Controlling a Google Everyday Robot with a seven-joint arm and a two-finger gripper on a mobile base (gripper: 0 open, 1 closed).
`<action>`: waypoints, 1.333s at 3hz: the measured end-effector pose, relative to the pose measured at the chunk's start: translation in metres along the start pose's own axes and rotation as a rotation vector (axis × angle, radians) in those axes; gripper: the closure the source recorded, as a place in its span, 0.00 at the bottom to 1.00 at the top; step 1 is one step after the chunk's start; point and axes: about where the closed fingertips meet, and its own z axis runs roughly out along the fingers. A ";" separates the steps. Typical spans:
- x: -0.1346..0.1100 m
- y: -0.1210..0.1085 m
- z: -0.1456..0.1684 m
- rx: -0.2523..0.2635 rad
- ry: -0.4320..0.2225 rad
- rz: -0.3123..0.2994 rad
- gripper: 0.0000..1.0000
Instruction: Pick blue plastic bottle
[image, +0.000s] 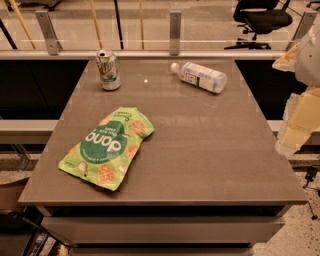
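The blue plastic bottle (199, 76) lies on its side at the far right of the grey table (200, 150), its white cap pointing left. It is pale blue with a white label. My gripper (293, 131) and arm show as pale white and yellow shapes at the right edge of the view. The gripper is beyond the table's right edge, well to the right of the bottle and nearer to me, and does not touch it.
A green-and-silver soda can (108, 70) stands upright at the far left. A green snack bag (108, 147) lies flat at the front left. A glass railing (174, 32) runs behind the table, with an office chair (260, 22) beyond it.
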 end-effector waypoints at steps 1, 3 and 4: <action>-0.001 -0.001 -0.001 0.002 -0.001 0.001 0.00; -0.013 -0.033 -0.016 0.015 -0.060 0.071 0.00; -0.017 -0.058 -0.016 -0.009 -0.107 0.158 0.00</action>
